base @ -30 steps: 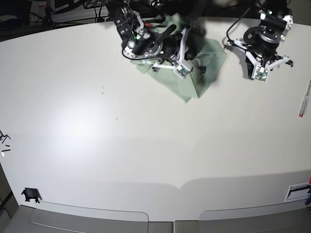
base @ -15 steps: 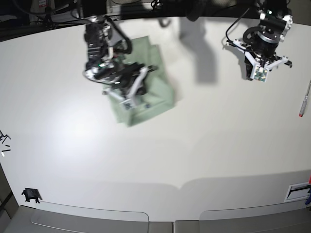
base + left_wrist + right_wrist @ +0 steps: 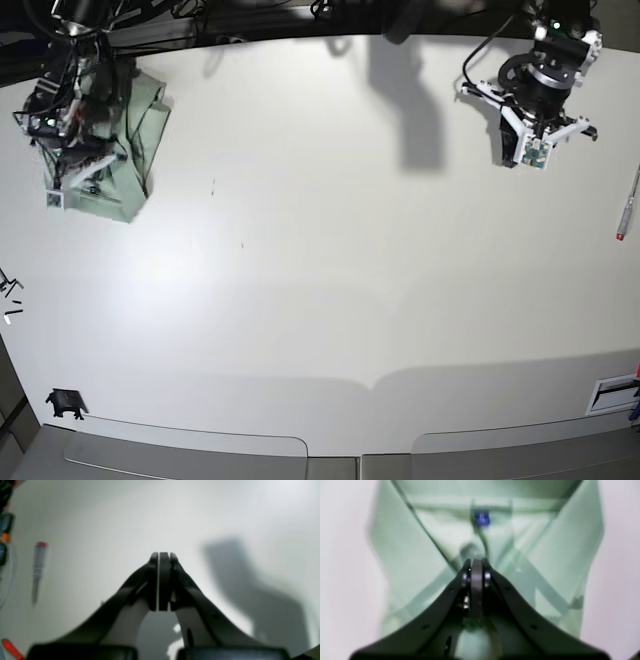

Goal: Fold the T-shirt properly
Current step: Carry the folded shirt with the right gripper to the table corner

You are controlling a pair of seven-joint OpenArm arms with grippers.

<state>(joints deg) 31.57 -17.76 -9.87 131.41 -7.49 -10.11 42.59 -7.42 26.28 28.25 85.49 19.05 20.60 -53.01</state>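
One white table; T-shirt at far corner (folded).

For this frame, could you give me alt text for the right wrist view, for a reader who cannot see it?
The right gripper, its jaws together, is pinching the front of a folded pale mint-green T-shirt just below the collar. A small blue neck label shows above the fingertips, and the shirt lies on a white table. The picture is blurred.

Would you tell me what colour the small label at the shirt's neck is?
Dark blue neck label, clearest in the right wrist view.
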